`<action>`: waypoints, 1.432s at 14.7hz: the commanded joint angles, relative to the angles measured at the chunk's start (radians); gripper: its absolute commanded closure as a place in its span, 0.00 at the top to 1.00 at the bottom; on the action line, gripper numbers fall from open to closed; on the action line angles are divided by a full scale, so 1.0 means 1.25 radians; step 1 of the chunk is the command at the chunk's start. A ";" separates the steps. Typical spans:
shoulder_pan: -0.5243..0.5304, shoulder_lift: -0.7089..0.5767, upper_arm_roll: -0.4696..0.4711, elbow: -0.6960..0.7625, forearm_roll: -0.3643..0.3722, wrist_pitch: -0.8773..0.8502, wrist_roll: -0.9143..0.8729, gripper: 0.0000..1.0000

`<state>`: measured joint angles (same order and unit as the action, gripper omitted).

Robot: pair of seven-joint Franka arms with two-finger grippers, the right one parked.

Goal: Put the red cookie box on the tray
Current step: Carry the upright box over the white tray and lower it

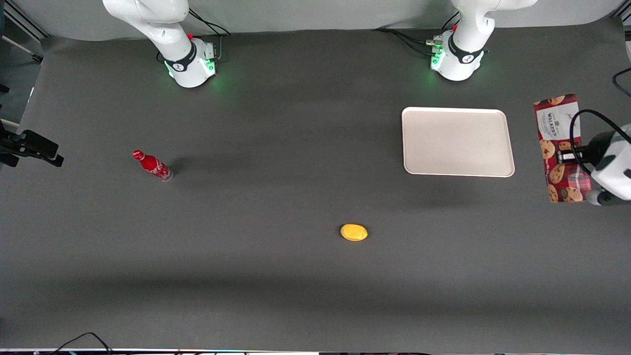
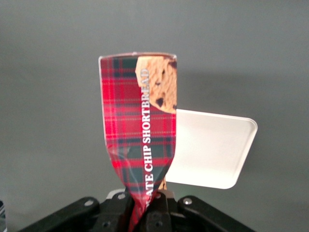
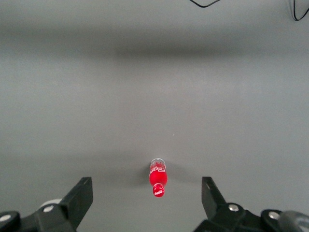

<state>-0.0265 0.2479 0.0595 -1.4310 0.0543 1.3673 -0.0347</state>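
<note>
The red cookie box [image 1: 561,148] is long and narrow, red tartan with chocolate-chip cookies and a white label patch. It is at the working arm's end of the table, beside the tray [image 1: 457,142]. My left gripper [image 1: 567,157] is shut on the box about midway along its length. In the left wrist view the box [image 2: 140,130] sticks out from between the closed fingers [image 2: 164,210] and is pinched in where they grip it. The cream-white tray [image 2: 212,147] shows past the box, empty.
A yellow oval object [image 1: 354,232] lies on the dark mat nearer the front camera than the tray. A small red soda bottle [image 1: 152,165] lies toward the parked arm's end, also in the right wrist view [image 3: 158,178].
</note>
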 commanded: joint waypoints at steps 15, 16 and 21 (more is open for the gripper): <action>0.003 -0.287 0.154 -1.004 0.049 0.847 0.174 0.00; 0.002 -0.275 0.154 -1.002 0.049 0.861 0.174 0.00; 0.002 -0.197 0.163 -0.994 0.049 0.957 0.188 0.00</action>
<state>-0.0225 -0.0502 0.2525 -2.6781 0.1019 2.5024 0.1726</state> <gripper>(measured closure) 0.899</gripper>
